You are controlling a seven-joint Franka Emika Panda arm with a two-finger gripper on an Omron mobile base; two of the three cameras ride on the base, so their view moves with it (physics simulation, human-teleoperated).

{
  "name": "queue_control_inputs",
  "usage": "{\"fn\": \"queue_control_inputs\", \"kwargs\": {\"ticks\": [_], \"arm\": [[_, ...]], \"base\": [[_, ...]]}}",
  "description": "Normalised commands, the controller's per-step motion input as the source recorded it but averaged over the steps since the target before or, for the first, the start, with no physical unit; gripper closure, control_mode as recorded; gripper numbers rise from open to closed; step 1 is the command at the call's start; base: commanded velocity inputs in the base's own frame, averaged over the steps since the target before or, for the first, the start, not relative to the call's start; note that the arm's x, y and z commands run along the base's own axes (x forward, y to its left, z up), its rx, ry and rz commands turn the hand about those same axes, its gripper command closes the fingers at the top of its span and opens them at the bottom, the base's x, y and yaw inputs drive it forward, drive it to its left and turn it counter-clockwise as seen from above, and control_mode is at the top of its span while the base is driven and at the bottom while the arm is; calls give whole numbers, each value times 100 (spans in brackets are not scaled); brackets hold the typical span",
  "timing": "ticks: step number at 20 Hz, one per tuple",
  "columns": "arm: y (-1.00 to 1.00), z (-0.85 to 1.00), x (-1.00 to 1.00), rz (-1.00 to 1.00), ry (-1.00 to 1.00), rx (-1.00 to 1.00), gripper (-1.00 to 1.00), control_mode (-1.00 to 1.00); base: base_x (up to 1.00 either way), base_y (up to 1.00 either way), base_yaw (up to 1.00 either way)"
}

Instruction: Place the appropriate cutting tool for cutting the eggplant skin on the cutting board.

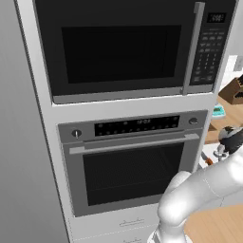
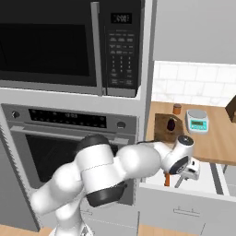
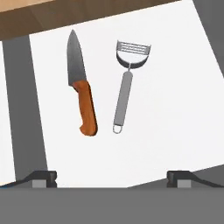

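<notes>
The hand hangs spread and empty over the open drawer, the peeler lying lengthwise straight ahead, just right of the orange-handled knife.

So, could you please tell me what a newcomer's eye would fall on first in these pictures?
In the hand view, an orange-handled knife and a silvery peeler lie side by side, apart, on the white floor of an open drawer. The pincer hangs open above them, holding nothing. From the base, a tall oven with a microwave above takes most of the view.
</notes>
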Motion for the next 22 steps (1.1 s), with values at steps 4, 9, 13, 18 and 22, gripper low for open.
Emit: {"fn": "queue_control_inputs", "kwargs": {"ticks": [4,9,13,18,22], "arm": [[-32,-36,0,0,0,13,-100,-100],[-16,-20,4,0,6,11,-100,-100],[-2,-36,12,0,9,10,-100,-100],[-10,-42,0,0,4,11,-100,-100],[-21,-20,0,0,3,11,-100,-100]], "base": [[0,0,0],[0,0,0],[0,0,0],[0,0,0],[0,0,0]]}}
